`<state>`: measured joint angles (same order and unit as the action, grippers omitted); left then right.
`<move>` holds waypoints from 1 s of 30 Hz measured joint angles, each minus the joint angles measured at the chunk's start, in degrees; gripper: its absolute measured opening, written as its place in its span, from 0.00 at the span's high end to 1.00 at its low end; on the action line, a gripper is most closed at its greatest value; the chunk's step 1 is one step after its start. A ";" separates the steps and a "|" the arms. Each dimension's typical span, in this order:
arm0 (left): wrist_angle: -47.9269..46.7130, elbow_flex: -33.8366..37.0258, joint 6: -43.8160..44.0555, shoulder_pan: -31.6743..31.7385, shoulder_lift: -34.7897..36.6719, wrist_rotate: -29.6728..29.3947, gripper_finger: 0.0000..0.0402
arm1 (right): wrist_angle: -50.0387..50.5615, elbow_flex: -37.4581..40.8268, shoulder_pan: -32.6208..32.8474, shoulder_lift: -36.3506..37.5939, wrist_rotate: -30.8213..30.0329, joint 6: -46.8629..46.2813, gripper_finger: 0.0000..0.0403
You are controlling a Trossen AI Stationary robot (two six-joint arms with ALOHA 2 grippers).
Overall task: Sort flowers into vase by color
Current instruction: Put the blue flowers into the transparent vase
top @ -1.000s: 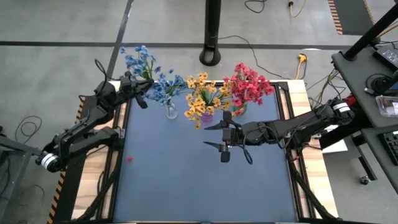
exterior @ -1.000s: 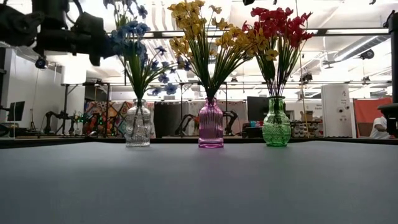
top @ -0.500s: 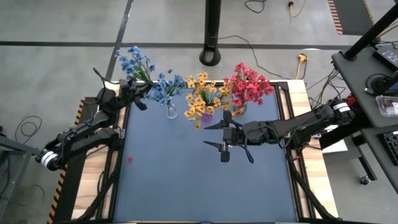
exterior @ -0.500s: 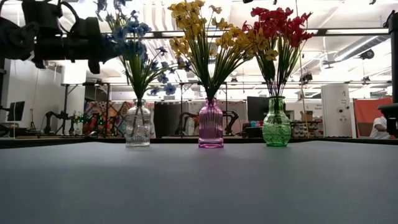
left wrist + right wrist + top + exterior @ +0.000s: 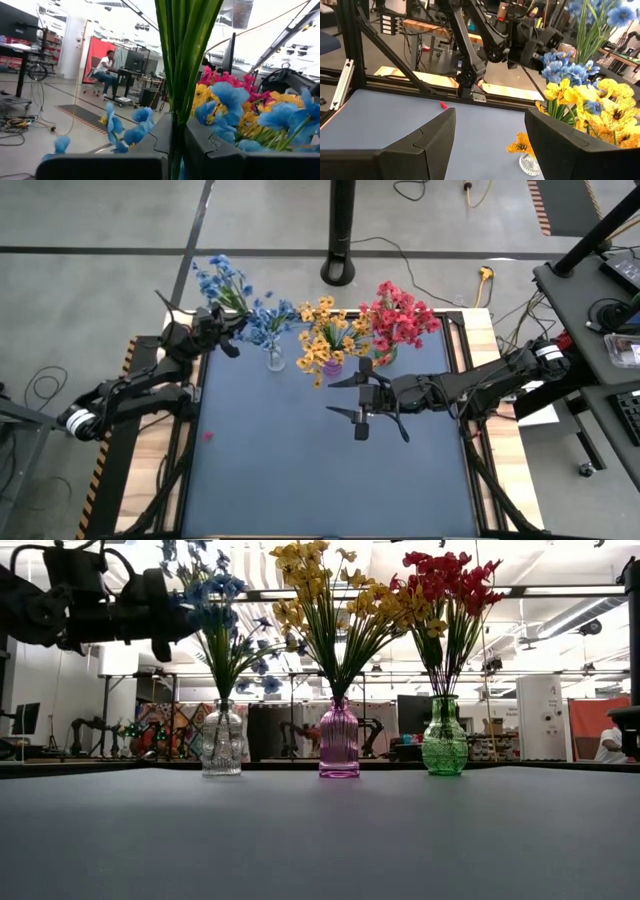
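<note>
Three vases stand in a row at the table's far edge. A clear one (image 5: 221, 740) holds blue flowers (image 5: 265, 320), a pink one (image 5: 338, 738) holds yellow flowers (image 5: 328, 330), and a green one (image 5: 445, 738) holds red flowers (image 5: 400, 315). Left of the clear vase and high above the table, my left gripper (image 5: 222, 332) is shut on a blue sprig (image 5: 220, 275). My right gripper (image 5: 345, 400) hangs open over the middle of the table with nothing between its fingers. My left gripper pinches the blue sprig's bunch of green stems (image 5: 176, 142) between its two fingers. The fingers come roughly level from the table's left side and lie across the stems. The blossoms stand beyond the fingers, clear of the table. The stems' lower end is hidden.
A small red scrap (image 5: 207, 436) lies on the blue tabletop near the left edge. The near half of the tabletop (image 5: 330, 490) is bare. A black pole's base (image 5: 340, 270) stands on the floor beyond the far edge.
My left gripper has come down a little, drawn slightly toward the table's near edge and rolled about its own axis. It has stayed shut on the blue sprig, which has tipped with it.
</note>
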<state>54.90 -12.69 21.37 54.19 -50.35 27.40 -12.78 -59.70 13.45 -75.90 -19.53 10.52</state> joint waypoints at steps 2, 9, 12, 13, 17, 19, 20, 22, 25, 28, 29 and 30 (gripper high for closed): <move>0.62 0.00 0.00 -0.04 -0.50 -0.02 0.99 | 0.03 0.00 0.00 -0.01 0.00 -0.03 0.43; -0.47 0.11 0.40 -0.18 -0.57 0.15 0.99 | 0.07 0.00 -0.21 -0.09 0.00 0.02 0.43; -1.54 0.83 0.35 -0.18 -1.08 0.15 0.99 | 0.06 0.00 -0.46 -0.09 -0.02 0.00 0.43; -1.53 1.06 0.33 -0.18 -1.16 0.15 0.99 | 0.06 0.00 -0.50 -0.09 -0.02 0.00 0.43; -1.01 1.79 0.38 -0.19 -1.12 0.17 0.99 | 0.05 0.00 -0.57 -0.11 -0.02 0.00 0.43; -0.94 1.97 0.42 -0.49 -1.14 0.17 0.99 | 0.00 0.00 -0.57 -0.11 -0.02 -0.01 0.43; -0.92 2.01 0.38 -0.71 -1.14 0.15 0.99 | -0.10 0.00 -0.57 -0.12 -0.02 -0.01 0.43; -0.72 2.03 0.05 -1.34 -1.14 0.15 0.99 | -0.48 0.00 -0.65 -0.15 0.00 0.00 0.43; -0.08 2.03 -1.11 -2.29 -1.14 0.13 0.99 | -1.05 0.00 -0.87 -0.15 -0.02 0.00 0.43; -0.10 2.03 -1.35 -2.64 -1.14 0.11 0.99 | -1.22 0.00 -0.92 -0.15 -0.02 -0.02 0.43; -0.10 2.03 -1.58 -2.66 -1.14 0.10 0.99 | -1.24 0.00 -0.92 -0.15 -0.02 -0.02 0.43; -0.09 2.03 -2.00 -2.67 -1.15 0.07 0.99 | -1.24 0.00 -0.92 -0.15 -0.02 -0.02 0.43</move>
<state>54.81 -10.66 19.36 51.53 -51.49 27.47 -14.02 -59.70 12.53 -76.05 -19.55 10.50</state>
